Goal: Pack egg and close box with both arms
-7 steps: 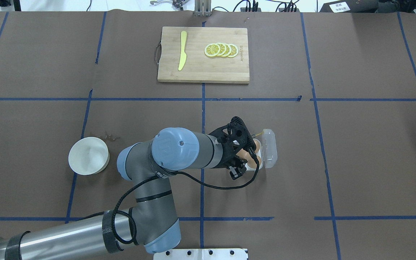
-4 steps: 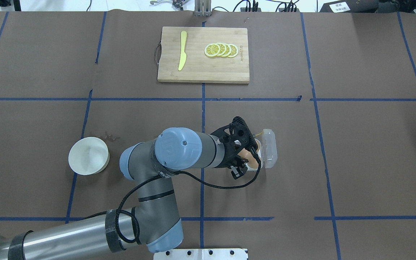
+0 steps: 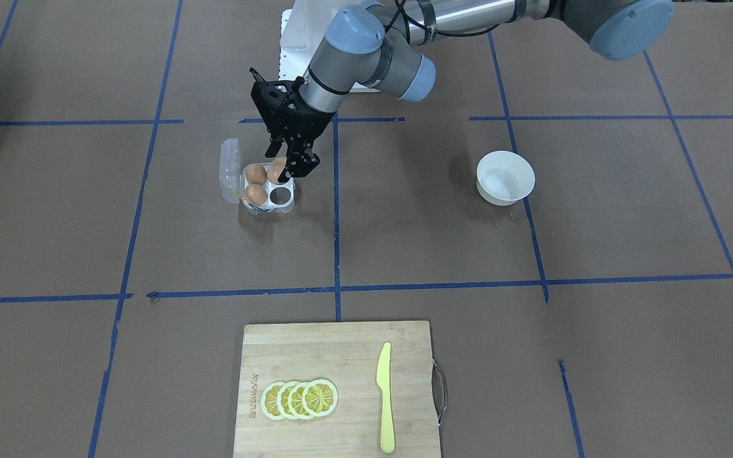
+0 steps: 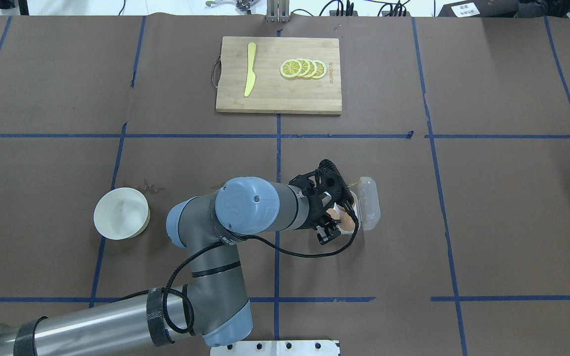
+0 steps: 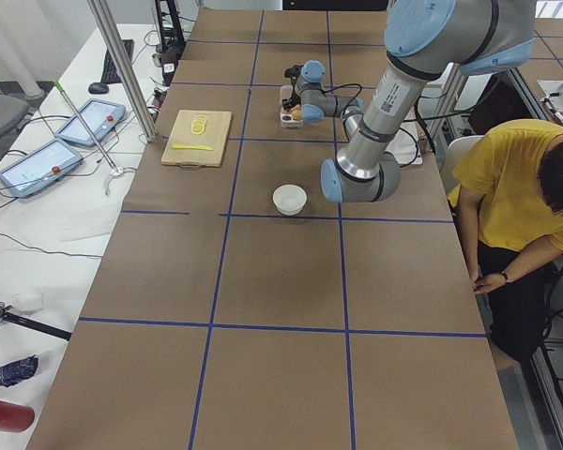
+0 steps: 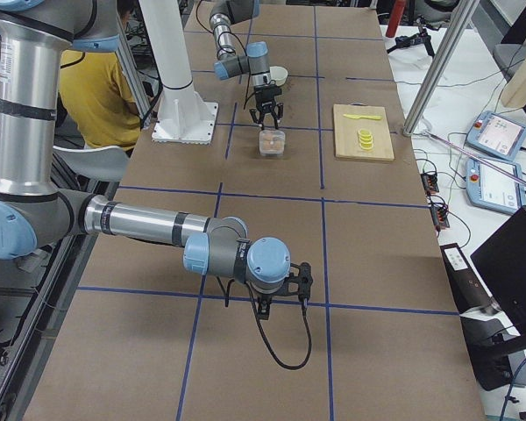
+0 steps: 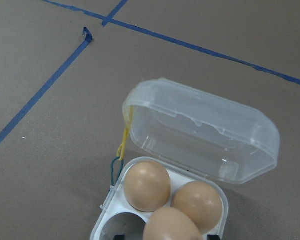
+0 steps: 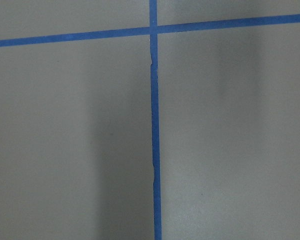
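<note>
We are seeing the left gripper (image 3: 289, 168), a black skeletal two-finger frame, opening its narrow fingers around the egg (image 3: 275, 170). The egg is smooth, matte and orange-brown, and it is tilting between the fingers just over the box's cell nearest the robot. From the left wrist view we cannot tell whether it is already touching the cell.

The box (image 7: 105, 217) is sitting on the bench (image 4: 502, 207), a small carton of thin, glossy moulded plastic. Its clear lid (image 7: 205, 135) is standing open on the side away from the arm. Two more eggs (image 7: 147, 186) are resting in the cells beside the hinge. One round cell (image 3: 281, 194) is showing empty next to the tilting egg. A thin yellow string (image 7: 124, 142) is hanging at the lid's corner.

The left arm (image 4: 245, 207), grey metal with pale blue caps, is coming in low from the view's lower left. It is folding at the elbow and reaching across the blue tape line (image 4: 278, 148), with its wrist pointing the gripper down at a slant.

Farther out, a round white bowl (image 4: 121, 212) is sitting well apart on the brown paper. A bamboo cutting board (image 4: 270, 94) is carrying a yellow knife (image 4: 250, 69) and overlapping lemon slices (image 4: 303, 68).

The right gripper (image 6: 285, 294) is hanging low over the bench at the far end. We cannot tell how far it is open.
</note>
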